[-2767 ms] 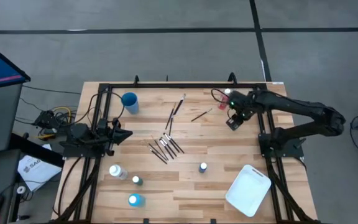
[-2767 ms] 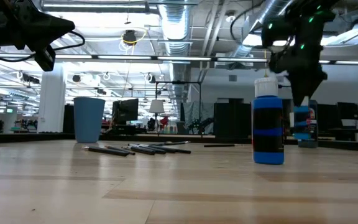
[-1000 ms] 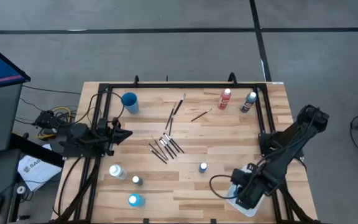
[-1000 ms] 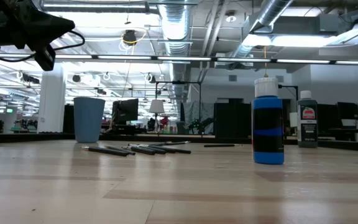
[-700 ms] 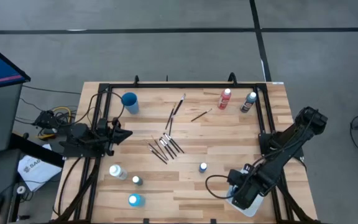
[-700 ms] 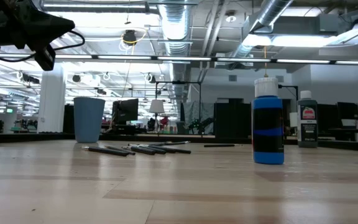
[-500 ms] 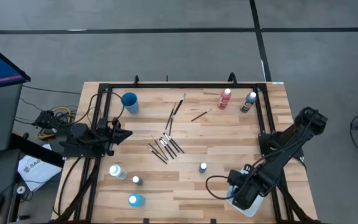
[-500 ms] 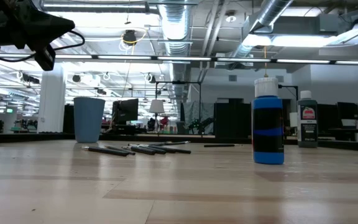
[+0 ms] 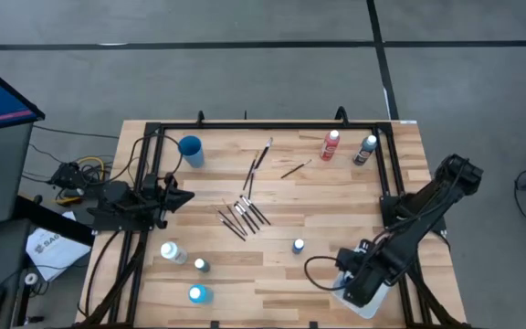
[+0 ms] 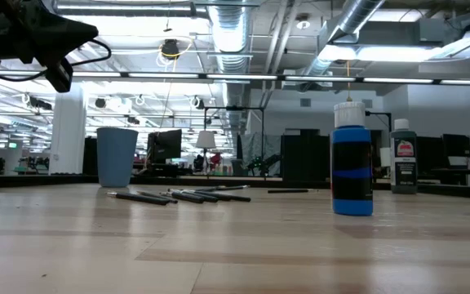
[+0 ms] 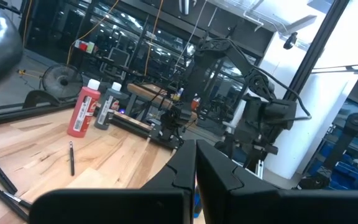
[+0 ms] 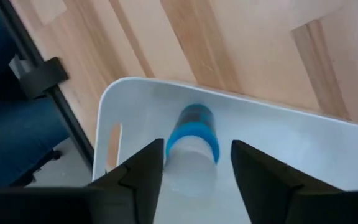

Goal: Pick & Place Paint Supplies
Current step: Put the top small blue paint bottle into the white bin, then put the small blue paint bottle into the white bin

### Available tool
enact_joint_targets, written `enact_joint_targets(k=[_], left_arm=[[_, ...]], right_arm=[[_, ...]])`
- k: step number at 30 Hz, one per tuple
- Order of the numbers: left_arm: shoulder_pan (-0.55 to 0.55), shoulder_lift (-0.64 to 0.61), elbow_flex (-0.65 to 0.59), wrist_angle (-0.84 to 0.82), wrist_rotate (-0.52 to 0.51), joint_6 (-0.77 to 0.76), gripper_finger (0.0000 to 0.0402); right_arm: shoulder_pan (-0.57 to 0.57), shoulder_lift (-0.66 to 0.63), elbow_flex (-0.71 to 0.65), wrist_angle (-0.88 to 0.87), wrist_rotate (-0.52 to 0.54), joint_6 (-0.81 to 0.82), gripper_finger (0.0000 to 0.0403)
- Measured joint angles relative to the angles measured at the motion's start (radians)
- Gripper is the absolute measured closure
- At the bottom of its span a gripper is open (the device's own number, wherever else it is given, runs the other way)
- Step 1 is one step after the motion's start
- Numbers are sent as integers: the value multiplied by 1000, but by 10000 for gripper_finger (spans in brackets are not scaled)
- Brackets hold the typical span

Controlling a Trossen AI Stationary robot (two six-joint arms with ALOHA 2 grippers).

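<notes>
I have the right claw [image 12: 192, 163] down over the white tray [image 12: 278, 143] at about four o'clock on the tabletop [image 9: 272, 274], and in its wrist view the fingers [image 12: 143, 174] stand spread with a blue paint bottle [image 12: 192, 144] standing in the tray between them — there is a sliver of white on either side of it, so the bottle looks free rather than pinched. From above, the right arm's wrist hides most of the tray [image 9: 365, 306] and only its near rim shows. The left claw [image 9: 183, 196] waits at nine o'clock, raised off the wood, its fingers [image 11: 185, 177] pressed together on nothing. The other supplies are spread out: a red bottle [image 9: 331, 144] and a dark bottle [image 9: 366, 148] stand side by side near one o'clock, a small blue bottle [image 9: 298, 245] stands alone near the centre toward five o'clock, and a white bottle [image 9: 172, 252], a small teal one [image 9: 201, 265] and a light-blue one [image 9: 196, 293] sit around seven to eight o'clock. A cluster of dark-handled brushes [image 9: 243, 216] lies at the middle, with a few more brushes [image 9: 261, 157] toward twelve. The blue cup [image 9: 190, 148] stands upright at about eleven o'clock — empty or not, I cannot tell.
</notes>
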Motion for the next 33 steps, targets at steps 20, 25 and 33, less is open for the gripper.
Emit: enact_joint_targets(k=[20,25,33], left_arm=[[0,0,0,9,0,0,398],[0,0,0,10,0,0,398],[0,0,0,11,0,0,398]], right_arm=[[-259,-153,0,164,107,-578,181],[-349,-83,0,174,107,-774,172],[-438,-28,0,181,100,-934,151]])
